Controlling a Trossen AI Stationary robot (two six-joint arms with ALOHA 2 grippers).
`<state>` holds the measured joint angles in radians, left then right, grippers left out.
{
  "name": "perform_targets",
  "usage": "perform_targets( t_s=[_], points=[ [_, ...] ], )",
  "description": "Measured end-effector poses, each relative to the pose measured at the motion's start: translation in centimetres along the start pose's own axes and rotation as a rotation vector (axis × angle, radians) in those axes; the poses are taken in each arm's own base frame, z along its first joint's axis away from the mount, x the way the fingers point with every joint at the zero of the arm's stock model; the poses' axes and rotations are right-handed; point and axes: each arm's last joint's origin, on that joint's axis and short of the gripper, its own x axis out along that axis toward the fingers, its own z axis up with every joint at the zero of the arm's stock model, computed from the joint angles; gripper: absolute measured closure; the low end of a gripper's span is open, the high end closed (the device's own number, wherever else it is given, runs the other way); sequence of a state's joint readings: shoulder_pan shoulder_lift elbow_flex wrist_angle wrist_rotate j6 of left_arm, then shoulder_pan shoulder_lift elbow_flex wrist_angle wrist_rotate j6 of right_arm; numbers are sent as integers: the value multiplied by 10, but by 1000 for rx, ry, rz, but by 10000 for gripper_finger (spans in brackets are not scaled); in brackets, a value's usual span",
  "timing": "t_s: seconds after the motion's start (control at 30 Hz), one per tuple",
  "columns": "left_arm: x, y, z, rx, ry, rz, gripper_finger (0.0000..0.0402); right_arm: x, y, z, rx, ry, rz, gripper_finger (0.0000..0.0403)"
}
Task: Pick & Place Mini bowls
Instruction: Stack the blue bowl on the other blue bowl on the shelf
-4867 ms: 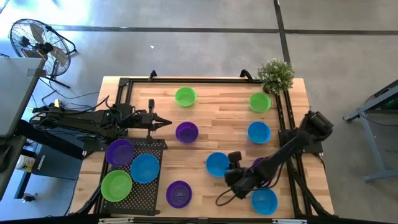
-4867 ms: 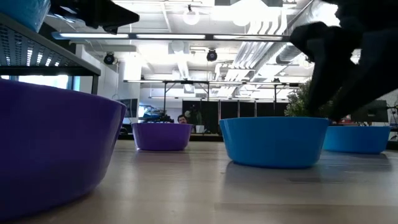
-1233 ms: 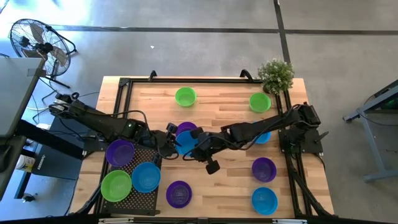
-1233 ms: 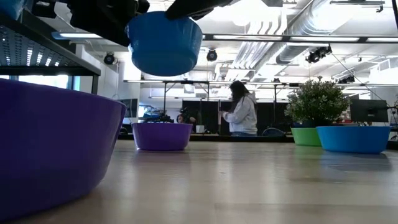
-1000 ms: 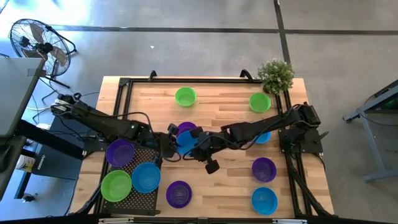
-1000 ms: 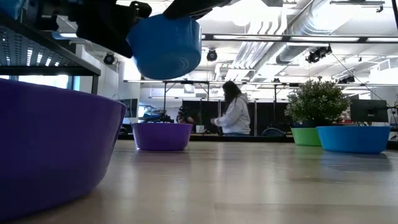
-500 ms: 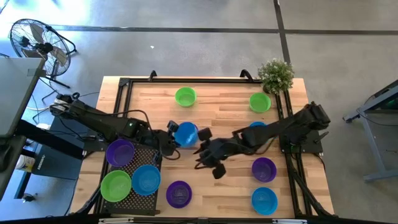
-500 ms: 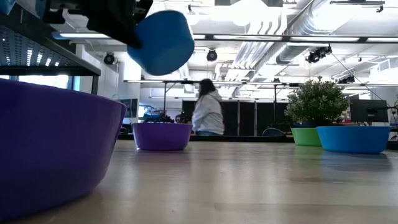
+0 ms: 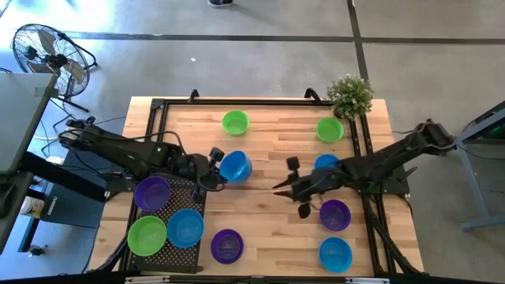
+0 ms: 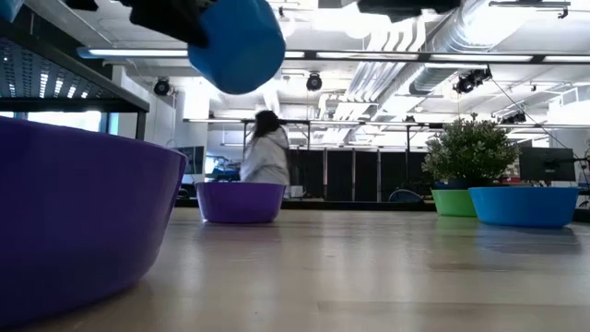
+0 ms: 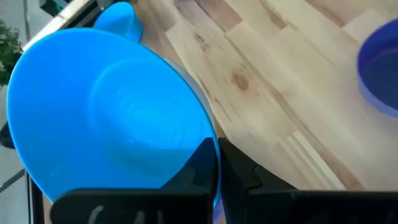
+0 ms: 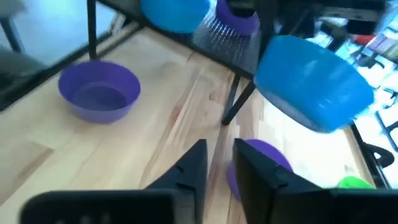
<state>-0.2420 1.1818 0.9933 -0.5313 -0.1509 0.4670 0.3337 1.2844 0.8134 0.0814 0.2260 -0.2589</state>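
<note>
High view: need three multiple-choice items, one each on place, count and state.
1. Where is the lifted blue bowl?
A. On the black rack
B. In the air near the table's middle
C. Beside the potted plant

2. How many bowls sit on the black rack?
A. One
B. Three
C. Five

3. What is the right gripper holding?
A. A purple bowl
B. The plant
C. Nothing

Answers:
1. B. The low view shows it well above the tabletop, with the left gripper fingers clamped on its rim.
2. B. A purple bowl, a second blue bowl and a green bowl are on it.
3. C. Its wrist view shows only tabletop between the fingers.
</note>
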Motion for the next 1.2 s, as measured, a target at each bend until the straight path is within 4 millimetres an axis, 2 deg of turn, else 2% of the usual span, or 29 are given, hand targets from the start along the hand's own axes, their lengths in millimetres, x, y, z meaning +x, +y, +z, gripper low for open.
perform_targets(
  t_s=[0.2, 0.4, 0.77, 0.97, 1.2],
  points=[
    [-19, 8, 10, -47, 31, -19, 400, -22, -1, -40, 83, -82, -55, 398],
    [-43, -3, 21, -111, 107, -109, 401, -28, 3, -63, 117, -108, -117, 393],
    [-91, -47, 44, -171, 193, -166, 401, -29, 3, -67, 117, -124, -141, 401],
    [-106, -74, 65, -173, 242, -214, 401, -29, 3, -68, 116, -119, -157, 401],
    [-112, -114, 95, -152, 350, -231, 401, -29, 3, -68, 106, -118, -157, 401]
  ],
)
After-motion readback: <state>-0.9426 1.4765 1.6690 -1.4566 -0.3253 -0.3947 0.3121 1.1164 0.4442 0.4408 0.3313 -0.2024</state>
